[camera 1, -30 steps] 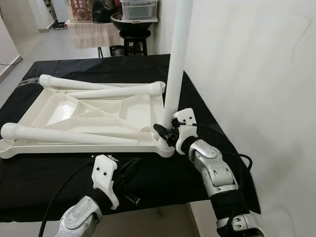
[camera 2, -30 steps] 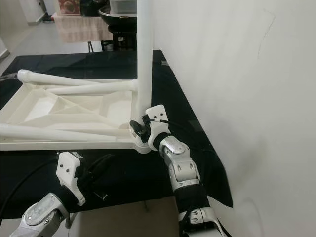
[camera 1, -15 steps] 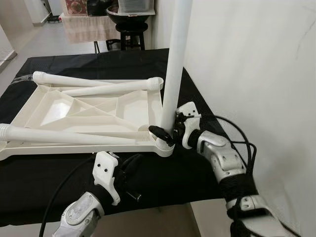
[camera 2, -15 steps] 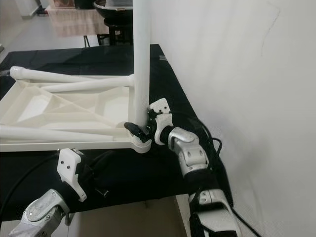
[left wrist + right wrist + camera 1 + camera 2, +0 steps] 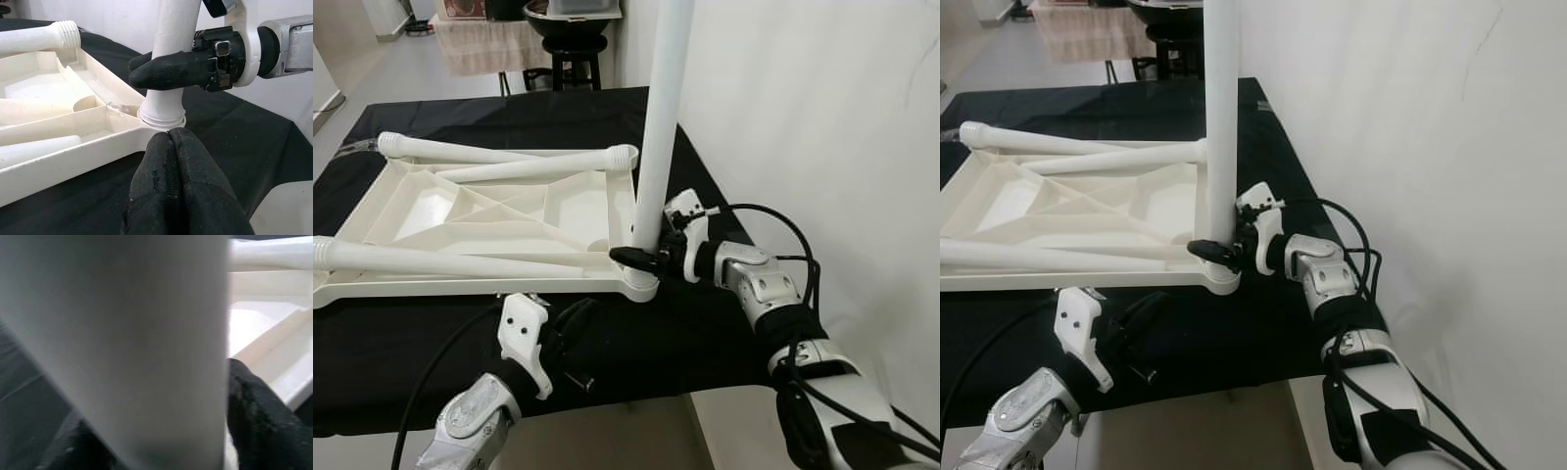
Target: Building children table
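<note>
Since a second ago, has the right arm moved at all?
Yes. The right gripper stays clamped low on the upright leg, but the forearm has swung from the near table edge out toward the wall, turning around the leg.

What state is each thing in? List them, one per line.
White plastic tabletop: upside down on the black cloth.
Upright white leg: standing in the corner socket.
Three loose white legs: lying across the tabletop.
Right gripper: shut on the upright leg.
Left gripper: shut, empty.
</note>
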You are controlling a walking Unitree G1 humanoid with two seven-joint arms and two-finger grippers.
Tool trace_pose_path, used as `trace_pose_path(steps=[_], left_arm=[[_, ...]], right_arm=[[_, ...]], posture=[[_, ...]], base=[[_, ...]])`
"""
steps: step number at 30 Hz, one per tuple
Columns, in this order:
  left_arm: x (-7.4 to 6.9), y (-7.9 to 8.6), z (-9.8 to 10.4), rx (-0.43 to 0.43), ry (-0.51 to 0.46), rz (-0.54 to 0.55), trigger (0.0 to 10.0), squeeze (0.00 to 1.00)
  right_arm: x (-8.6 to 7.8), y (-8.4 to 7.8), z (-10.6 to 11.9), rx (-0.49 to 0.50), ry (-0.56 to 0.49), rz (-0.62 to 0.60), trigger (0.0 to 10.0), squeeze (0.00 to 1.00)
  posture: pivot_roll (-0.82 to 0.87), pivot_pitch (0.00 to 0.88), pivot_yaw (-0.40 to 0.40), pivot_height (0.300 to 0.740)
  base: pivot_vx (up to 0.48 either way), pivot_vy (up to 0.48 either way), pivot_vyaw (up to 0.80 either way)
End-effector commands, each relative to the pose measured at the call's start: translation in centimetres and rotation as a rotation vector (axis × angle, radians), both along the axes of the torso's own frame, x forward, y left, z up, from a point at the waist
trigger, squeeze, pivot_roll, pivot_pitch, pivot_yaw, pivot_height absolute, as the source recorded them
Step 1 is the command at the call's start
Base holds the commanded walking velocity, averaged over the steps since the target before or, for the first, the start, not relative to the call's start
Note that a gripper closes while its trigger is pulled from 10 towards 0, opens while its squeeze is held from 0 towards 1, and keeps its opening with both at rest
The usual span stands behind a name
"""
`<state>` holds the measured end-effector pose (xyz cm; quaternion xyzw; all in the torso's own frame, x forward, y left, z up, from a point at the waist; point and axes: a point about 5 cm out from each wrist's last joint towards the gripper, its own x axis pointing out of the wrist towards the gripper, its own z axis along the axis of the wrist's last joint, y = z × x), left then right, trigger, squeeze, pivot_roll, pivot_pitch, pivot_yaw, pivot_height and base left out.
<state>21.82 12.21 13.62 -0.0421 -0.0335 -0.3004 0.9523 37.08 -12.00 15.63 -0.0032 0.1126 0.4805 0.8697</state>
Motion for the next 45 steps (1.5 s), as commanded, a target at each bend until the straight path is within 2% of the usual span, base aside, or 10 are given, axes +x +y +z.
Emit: trace_pose_path(steps=[1, 15, 16, 18, 31, 32, 33, 34, 35, 45], left_arm=[[-0.1, -0.1, -0.4, -0.002, 0.023, 0.001, 10.0, 0.0], [-0.2, 0.0, -0.3, -0.004, 0.02, 0.002, 10.0, 0.0], [-0.2, 0.3, -0.3, -0.002, 0.02, 0.005, 10.0, 0.0], [-0.1, 0.4, -0.3, -0.003, 0.019, 0.006, 10.0, 0.0], [0.1, 0.4, -0.3, -0.004, 0.015, 0.026, 10.0, 0.0], [0.1, 0.4, -0.3, -0.003, 0.016, 0.025, 10.0, 0.0], [0.1, 0.4, -0.3, -0.001, 0.017, 0.02, 10.0, 0.0], [0.1, 0.4, -0.3, -0.001, 0.017, 0.02, 10.0, 0.0], [0.1, 0.3, -0.3, 0.006, 0.016, 0.015, 10.0, 0.0], [-0.1, 0.6, 0.4, 0.087, -0.066, 0.062, 10.0, 0.0]], right_arm=[[0.3, -0.2, 0.7, 0.009, -0.028, 0.005, 0.0, 0.0], [-0.7, -2.0, 0.2, -0.007, -0.077, -0.123, 0.0, 0.0], [-1.9, -2.2, -1.3, -0.042, -0.079, -0.623, 0.0, 0.0], [-3.4, -2.3, -2.6, -0.088, -0.057, -0.804, 0.0, 0.0], [-3.3, 1.1, -2.4, -0.151, -0.11, -0.484, 0.0, 0.0], [-3.5, 1.1, -2.3, -0.151, -0.081, -0.498, 0.7, 0.0], [-3.5, 1.0, -2.2, -0.126, -0.054, -0.504, 10.0, 0.0], [-3.5, 1.0, -2.2, -0.126, -0.054, -0.504, 10.0, 0.0], [-3.3, 0.9, -1.7, -0.101, -0.05, -0.461, 10.0, 1.0], [-1.5, 0.6, 1.4, -0.103, -0.155, -0.085, 10.0, 1.0]], posture=[[0.02, 0.056, -0.051, 0.74], [-0.01, 0.07, -0.049, 0.74], [-0.02, 0.076, -0.053, 0.74], [-0.02, 0.076, -0.053, 0.74], [-0.01, 0.07, -0.056, 0.74], [-0.02, 0.066, -0.045, 0.74], [-0.01, 0.066, -0.041, 0.74], [-0.01, 0.066, -0.041, 0.74], [-0.01, 0.064, -0.041, 0.74], [0.0, 0.049, -0.055, 0.74]], base=[[0.0, 0.0, 0.0], [0.0, 0.0, 0.0], [0.0, 0.0, 0.0], [0.0, 0.0, 0.0], [0.0, 0.0, 0.0], [0.0, 0.0, 0.0], [0.0, 0.0, 0.0], [0.0, 0.0, 0.0], [0.0, 0.0, 0.0], [0.0, 0.0, 0.0]])
